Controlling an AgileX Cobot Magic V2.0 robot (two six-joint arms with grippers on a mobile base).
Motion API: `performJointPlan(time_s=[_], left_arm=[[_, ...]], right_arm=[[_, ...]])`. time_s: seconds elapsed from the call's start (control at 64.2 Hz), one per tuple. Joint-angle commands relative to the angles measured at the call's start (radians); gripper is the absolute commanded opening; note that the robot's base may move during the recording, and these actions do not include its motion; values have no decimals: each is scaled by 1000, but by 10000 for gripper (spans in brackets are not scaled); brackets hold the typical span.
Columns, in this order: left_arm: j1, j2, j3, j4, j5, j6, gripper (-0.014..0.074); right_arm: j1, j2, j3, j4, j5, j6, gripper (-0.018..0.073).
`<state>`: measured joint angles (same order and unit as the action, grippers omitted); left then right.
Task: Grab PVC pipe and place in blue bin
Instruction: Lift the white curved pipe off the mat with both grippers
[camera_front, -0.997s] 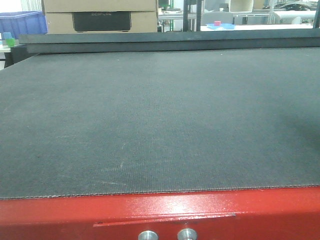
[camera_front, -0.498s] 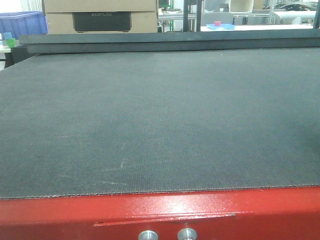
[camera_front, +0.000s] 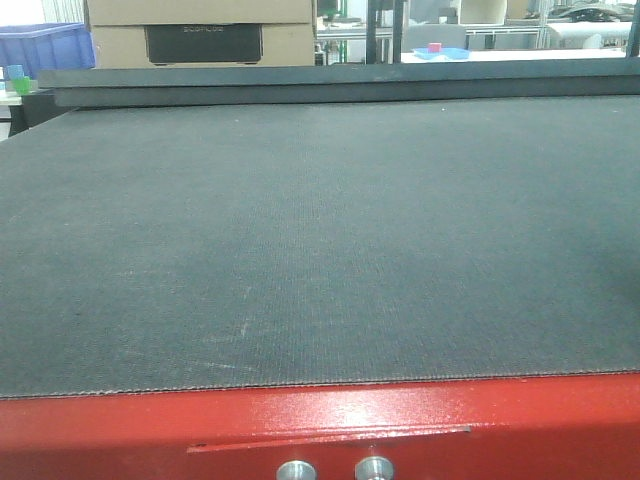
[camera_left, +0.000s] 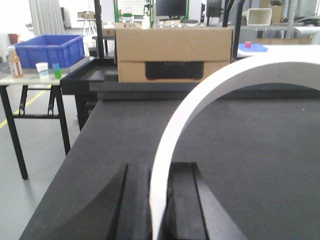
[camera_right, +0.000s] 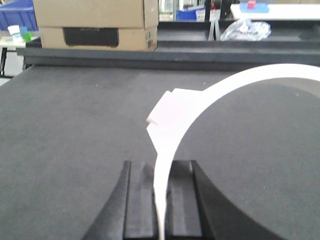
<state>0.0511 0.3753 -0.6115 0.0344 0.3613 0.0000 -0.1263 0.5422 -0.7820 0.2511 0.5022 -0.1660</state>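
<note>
1. Two tools are closed on white plastic. The left tool (camera_left: 160, 172) pinches the PVC pipe (camera_left: 200, 97) between its pads at the bottom of the left wrist view. The right tool (camera_right: 162, 170) clamps the PVC pipe (camera_right: 200, 102) the same way in its own view. Whether they hold one piece or two, I cannot tell.
2. From each grip the pipe rises away from the camera, bends over to the right and runs out of frame. Its long axis follows that arc, so most of its length hangs to the right of the pads. A squared end (camera_right: 165, 110) juts left of the arc a little above the right tool's pads.
3. Under both tools lies the dark mat of the counter (camera_front: 320, 250). Neither tool nor pipe enters the front view, so how high the pipe is carried cannot be read.
4. At the counter's far edge stands a cardboard box (camera_left: 172, 52), straight ahead of the left tool.
5. Farthest off is the blue bin (camera_left: 49, 50), on a side table (camera_left: 25, 77) beyond the counter's far-left corner and well apart from both tools. It lies ahead and to the left of each, so the left arm looks the nearer. The carry probably runs forward and left, with the arc trailing on the box side.
</note>
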Motion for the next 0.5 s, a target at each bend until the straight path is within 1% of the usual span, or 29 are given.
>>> performJointPlan(time_s=[0.0,0.093,0.125,0.343,0.483], left_arm=[[11,-6,9,-4,-17,0,-111],[16,-6,9,-4,-18,0,-111],[16,-6,9,-4,-21,0,-111],[16,-6,11,-4,-33,0,-111],[16,-6,32,-4,-33,0,-111]], right_arm=[[0,-32,39,-2,-89,-28,-168],[0,-93,95,-2,-194,-64,-168],[0,-110,112,-2,-210,-64,-168],[0,-198,215,-2,-207,-64,-168],[0,-208,225,-2,-223,-64,-168]])
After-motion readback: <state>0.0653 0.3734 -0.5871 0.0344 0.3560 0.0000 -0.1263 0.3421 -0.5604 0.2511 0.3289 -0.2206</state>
